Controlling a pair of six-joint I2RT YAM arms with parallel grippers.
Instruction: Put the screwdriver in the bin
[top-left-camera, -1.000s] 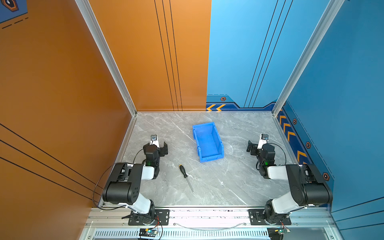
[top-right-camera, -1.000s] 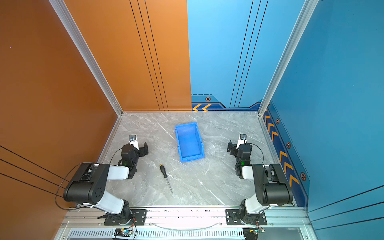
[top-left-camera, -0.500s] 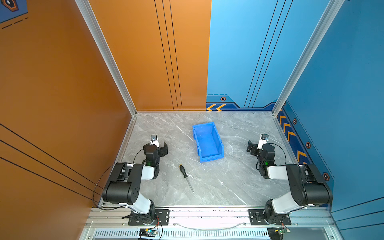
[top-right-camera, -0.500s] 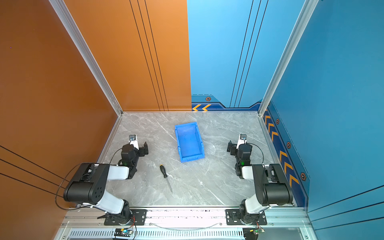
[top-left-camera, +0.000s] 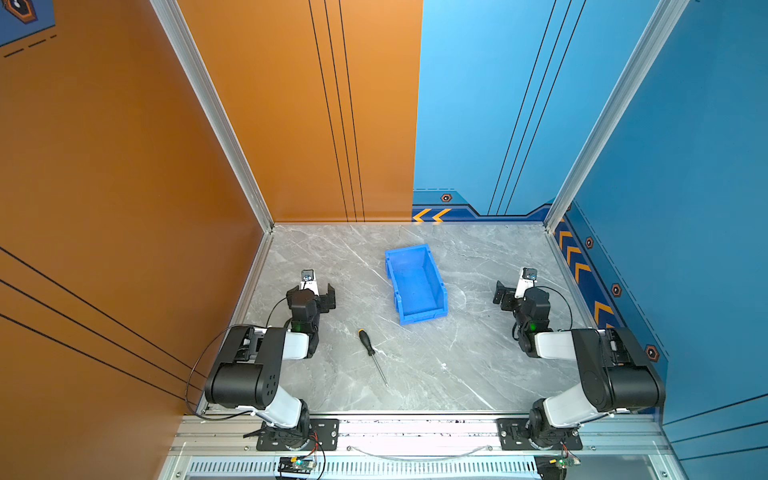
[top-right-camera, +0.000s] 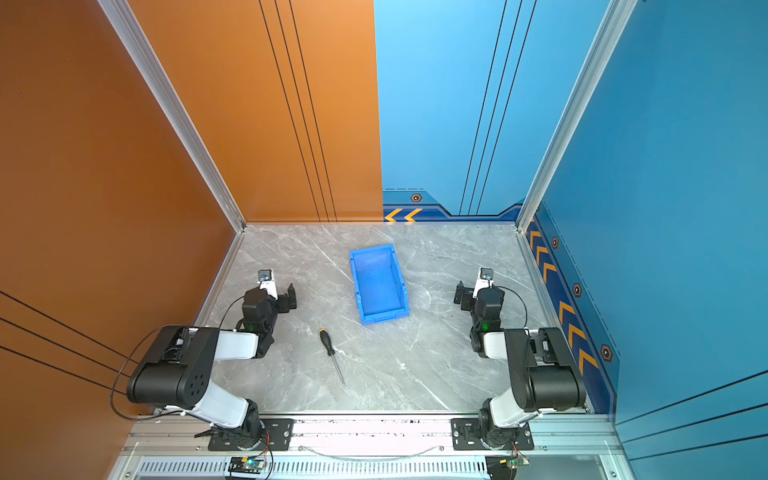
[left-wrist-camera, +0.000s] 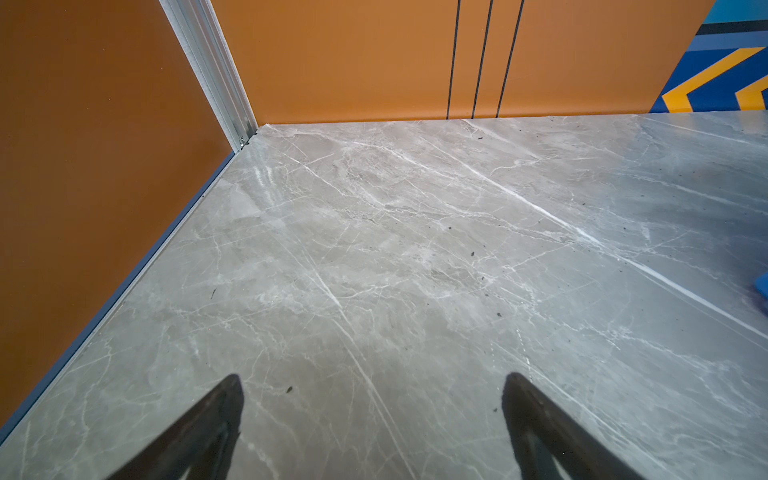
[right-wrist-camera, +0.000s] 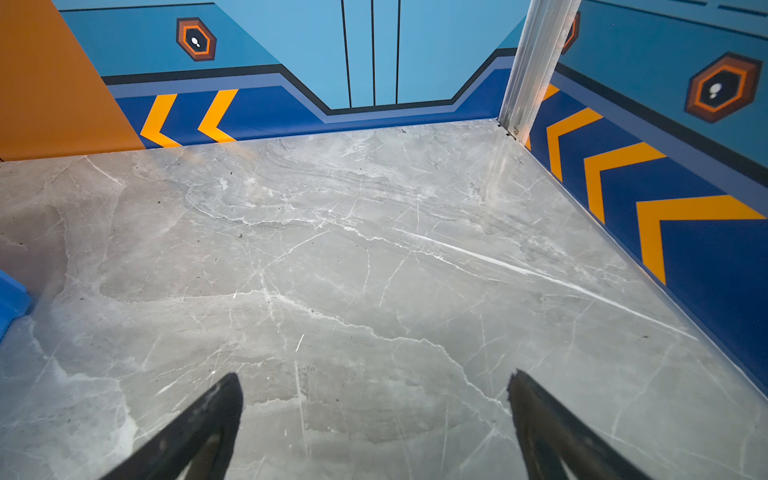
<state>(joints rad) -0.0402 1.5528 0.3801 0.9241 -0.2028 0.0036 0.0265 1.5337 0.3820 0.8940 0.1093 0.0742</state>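
Observation:
The screwdriver (top-left-camera: 371, 353) (top-right-camera: 331, 354) lies flat on the marble table near the front, black handle toward the back, silver shaft toward the front edge. Just behind it and to its right stands the blue bin (top-left-camera: 415, 282) (top-right-camera: 379, 282), empty, low lip facing front. My left gripper (top-left-camera: 318, 291) (top-right-camera: 279, 293) (left-wrist-camera: 372, 378) rests open at the left, behind and left of the screwdriver, holding nothing. At the right, the right gripper (top-left-camera: 513, 291) (top-right-camera: 471, 293) (right-wrist-camera: 375, 374) is open and empty, right of the bin. Each wrist view catches only a blue sliver of the bin (left-wrist-camera: 762, 291) (right-wrist-camera: 10, 299).
An orange wall (top-left-camera: 166, 208) closes the left side and half the back; a blue wall (top-left-camera: 665, 208) closes the right. The aluminium rail (top-left-camera: 415, 428) with both arm bases runs along the front. Bare marble (top-left-camera: 436, 365) lies between screwdriver and right arm.

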